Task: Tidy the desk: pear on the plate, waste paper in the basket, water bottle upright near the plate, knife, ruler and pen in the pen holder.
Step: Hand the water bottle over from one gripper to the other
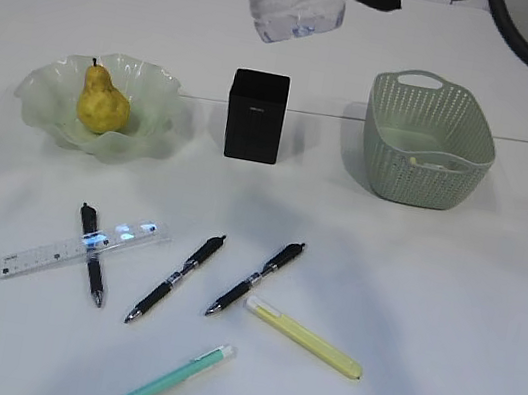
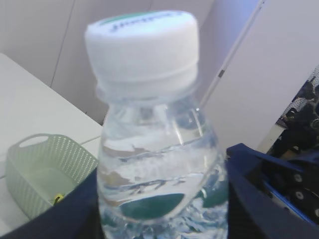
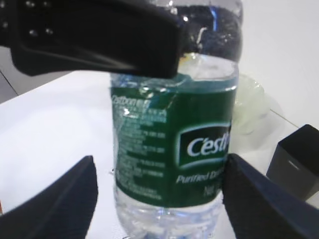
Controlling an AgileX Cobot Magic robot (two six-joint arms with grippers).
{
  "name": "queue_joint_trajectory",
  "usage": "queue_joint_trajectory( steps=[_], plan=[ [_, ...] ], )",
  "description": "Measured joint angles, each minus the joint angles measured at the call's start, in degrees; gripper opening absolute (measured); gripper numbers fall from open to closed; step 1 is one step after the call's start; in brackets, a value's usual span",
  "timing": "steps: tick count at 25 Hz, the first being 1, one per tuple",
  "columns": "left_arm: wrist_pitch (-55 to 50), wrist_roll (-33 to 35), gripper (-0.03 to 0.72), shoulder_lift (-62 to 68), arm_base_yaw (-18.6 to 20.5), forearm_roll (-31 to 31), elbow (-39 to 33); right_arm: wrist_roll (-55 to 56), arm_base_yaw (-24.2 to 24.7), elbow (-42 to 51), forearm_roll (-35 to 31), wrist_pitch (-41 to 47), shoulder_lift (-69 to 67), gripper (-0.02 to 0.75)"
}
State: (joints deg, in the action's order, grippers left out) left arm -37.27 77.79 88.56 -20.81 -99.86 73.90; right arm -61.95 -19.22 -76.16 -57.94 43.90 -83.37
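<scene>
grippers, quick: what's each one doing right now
Left end effector: closed on the water bottle, held up in the air.
Right end effector: open, fingers either side of the water bottle's label, not clamped.

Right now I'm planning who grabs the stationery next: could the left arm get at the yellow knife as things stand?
Probably not yet. The left hand is closed around the water bottle, raised above the pen holder. The knife lies uncovered on the desk, so the way looks free once the bottle is set down.
</scene>
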Motion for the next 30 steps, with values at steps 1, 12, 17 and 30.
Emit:
queue_joint_trajectory(
  steps=[1, 12, 17, 30],
  plan=[
    [0.65, 0.0, 0.385, 0.0, 0.14, 0.0, 0.0, 0.0, 0.0, 0.0, 0.25, 0.0, 0.0, 0.6],
    [3.75, 0.0, 0.385, 0.06, 6.05, 0.65, 0.0, 0.0, 0.0, 0.0, 3.39, -1.6, 0.0, 0.595],
    [5.88, 0.0, 0.385, 0.06, 8.6, 5.65, 0.0, 0.0, 0.0, 0.0, 4.41, -2.3, 0.0, 0.595],
    [13.49, 0.0, 0.385, 0.42, 10.25, 27.19, 0.0, 0.0, 0.0, 0.0, 6.63, -2.5, 0.0, 0.595]
  ],
)
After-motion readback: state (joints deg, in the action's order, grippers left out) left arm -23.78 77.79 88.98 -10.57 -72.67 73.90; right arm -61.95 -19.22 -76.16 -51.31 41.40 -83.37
